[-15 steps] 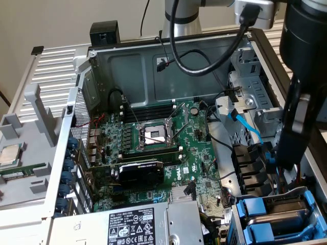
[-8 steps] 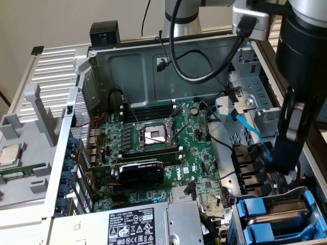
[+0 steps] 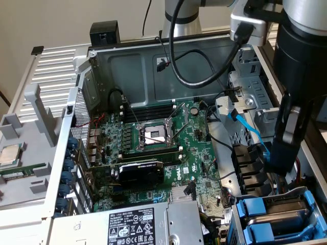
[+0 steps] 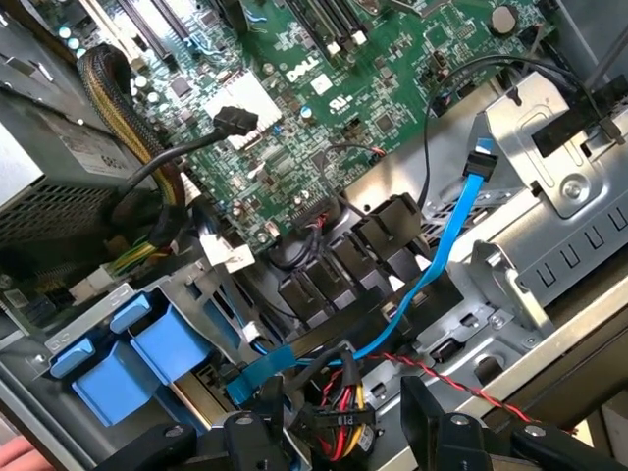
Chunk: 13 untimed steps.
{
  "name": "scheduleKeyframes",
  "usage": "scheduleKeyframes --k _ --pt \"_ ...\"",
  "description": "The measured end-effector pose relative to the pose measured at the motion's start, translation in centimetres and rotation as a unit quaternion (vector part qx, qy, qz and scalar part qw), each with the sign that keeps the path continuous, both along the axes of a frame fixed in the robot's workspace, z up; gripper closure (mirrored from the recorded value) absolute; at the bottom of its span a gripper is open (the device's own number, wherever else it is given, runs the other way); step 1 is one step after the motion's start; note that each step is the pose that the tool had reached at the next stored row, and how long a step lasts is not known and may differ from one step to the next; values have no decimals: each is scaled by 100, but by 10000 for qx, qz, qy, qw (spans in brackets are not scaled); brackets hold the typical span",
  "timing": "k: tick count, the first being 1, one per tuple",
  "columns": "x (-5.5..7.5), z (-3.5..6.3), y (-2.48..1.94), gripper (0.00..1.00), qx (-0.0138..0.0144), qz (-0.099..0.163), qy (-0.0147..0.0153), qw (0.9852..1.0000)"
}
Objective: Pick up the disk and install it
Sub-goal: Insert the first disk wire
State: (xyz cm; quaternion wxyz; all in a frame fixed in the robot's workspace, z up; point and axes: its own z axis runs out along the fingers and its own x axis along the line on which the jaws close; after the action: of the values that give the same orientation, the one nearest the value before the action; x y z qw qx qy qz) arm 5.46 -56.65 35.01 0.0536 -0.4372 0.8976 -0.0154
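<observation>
The disk (image 3: 255, 209), in its blue frame, sat in the bay at the exterior view's lower right, near the grey power box (image 3: 179, 219). The claw (image 4: 339, 437) hung close above it, wide open and empty. To grab well, I think it had to line up straight and stay off the blue cable (image 4: 456, 231).

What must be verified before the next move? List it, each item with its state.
1. gripper open: ok, fingers stand apart.
2. gripper empty: ok, nothing held.
3. disk located: cannot tell; blue carriers sit in the bay, no drive label visible.
4. Space under gripper free: not ok; blue cable and red-black wires cross there.
5. motherboard untouched by gripper: ok.
</observation>
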Motion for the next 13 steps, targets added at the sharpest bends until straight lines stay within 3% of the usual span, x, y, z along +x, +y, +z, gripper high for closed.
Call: scheduleKeyframes --k 13 --pt "38 -7 -17 41 23 0 17 10000"
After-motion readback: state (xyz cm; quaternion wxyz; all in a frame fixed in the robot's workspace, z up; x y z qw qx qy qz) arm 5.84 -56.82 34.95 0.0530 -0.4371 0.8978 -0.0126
